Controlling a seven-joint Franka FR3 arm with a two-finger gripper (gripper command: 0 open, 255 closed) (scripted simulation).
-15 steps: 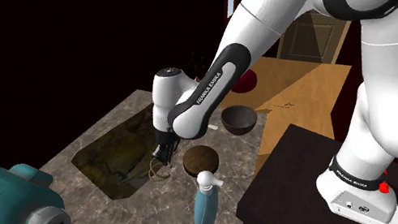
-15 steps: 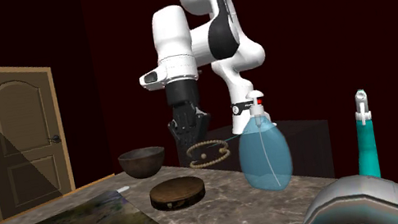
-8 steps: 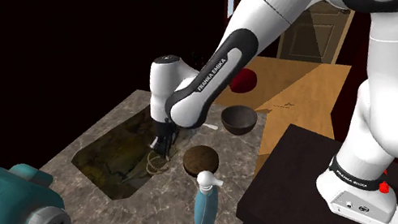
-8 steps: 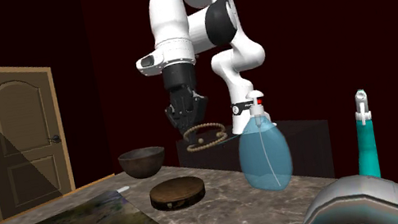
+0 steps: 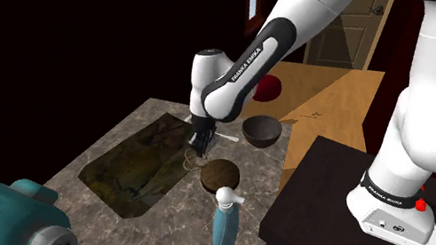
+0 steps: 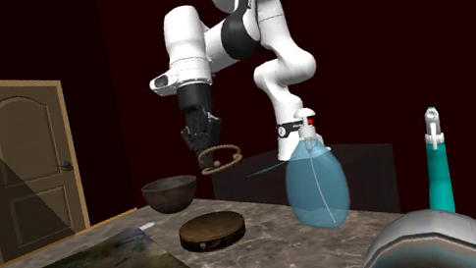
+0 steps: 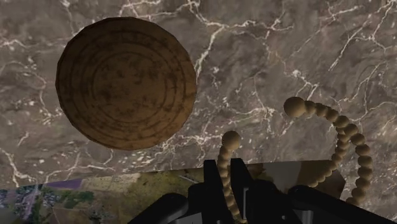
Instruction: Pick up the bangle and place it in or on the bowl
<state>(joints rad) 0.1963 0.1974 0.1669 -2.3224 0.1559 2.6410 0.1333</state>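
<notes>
A brown panelled door (image 6: 19,160) stands by dark red wall (image 6: 387,23) behind the marbled counter (image 6: 276,251)

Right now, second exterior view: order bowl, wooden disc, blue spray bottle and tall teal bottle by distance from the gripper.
1. Bowl, below-left of the gripper that holds the bangle, and wooden disc, beneath it: too close to call.
2. Blue spray bottle, to the view's right.
3. Tall teal bottle, far right.

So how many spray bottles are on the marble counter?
2. A wide translucent blue spray bottle stands by the round brown disc; a slim teal spray bottle stands at the second exterior view's right. Others may be hidden.
</notes>
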